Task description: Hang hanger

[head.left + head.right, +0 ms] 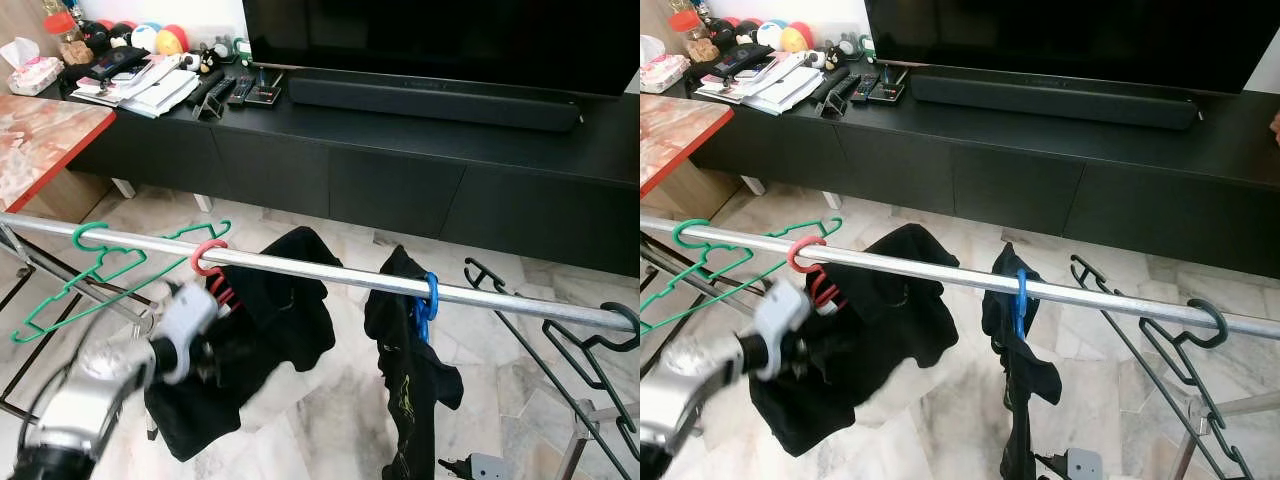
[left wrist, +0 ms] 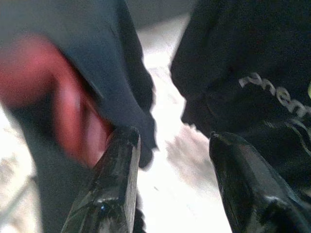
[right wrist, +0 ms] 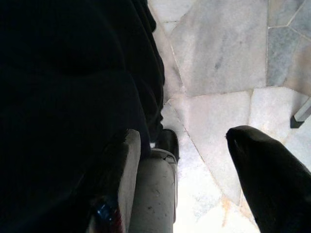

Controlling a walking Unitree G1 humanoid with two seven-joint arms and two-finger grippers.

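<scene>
Nearest, the left gripper (image 2: 170, 184), fingers apart and empty, sits blurred beside the black garment (image 1: 250, 330) on the red hanger (image 1: 207, 262), whose hook is already over the steel rail (image 1: 300, 268); hanging looks done. The right gripper (image 3: 194, 179) is spread above marble floor (image 3: 228, 58). Green hanger (image 1: 90, 270), blue-hung garment (image 1: 410, 370) and dark hanger (image 1: 590, 350) crowd alongside; TV console (image 1: 400, 150) beyond.

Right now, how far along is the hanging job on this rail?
Done: the red hanger with its black garment is hooked over the metal rail, as is the blue hanger with a second dark garment.

In hand: the left gripper, fingers open, sits blurred beside the red hanger's garment.

Left: the green hanger and dark hanger hang bare.
</scene>
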